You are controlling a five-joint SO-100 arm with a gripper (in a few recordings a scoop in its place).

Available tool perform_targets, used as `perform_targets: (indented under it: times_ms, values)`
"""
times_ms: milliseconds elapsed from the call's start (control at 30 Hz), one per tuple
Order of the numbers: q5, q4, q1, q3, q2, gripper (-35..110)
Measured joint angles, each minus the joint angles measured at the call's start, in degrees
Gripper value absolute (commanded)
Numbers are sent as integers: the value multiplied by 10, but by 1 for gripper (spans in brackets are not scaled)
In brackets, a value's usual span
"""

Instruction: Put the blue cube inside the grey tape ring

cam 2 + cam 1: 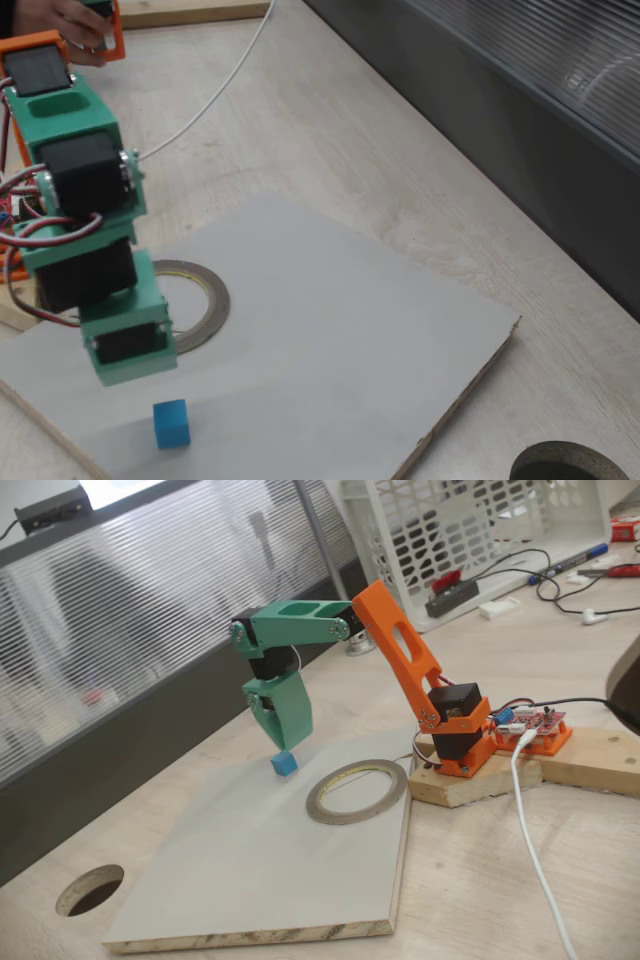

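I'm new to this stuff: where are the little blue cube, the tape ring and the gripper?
blue cube (284,764): a fixed view, its front face.
grey tape ring (322,808): a fixed view, its left band.
gripper (283,744): a fixed view, green tip just above the cube.

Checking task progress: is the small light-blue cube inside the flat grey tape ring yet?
No, the small light-blue cube sits on the grey board, outside the flat grey tape ring.
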Motion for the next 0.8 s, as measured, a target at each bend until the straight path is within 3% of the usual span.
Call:
perform_targets:
  times_ms: [800]
  values:
    - [0, -1, 6, 2, 0, 5]
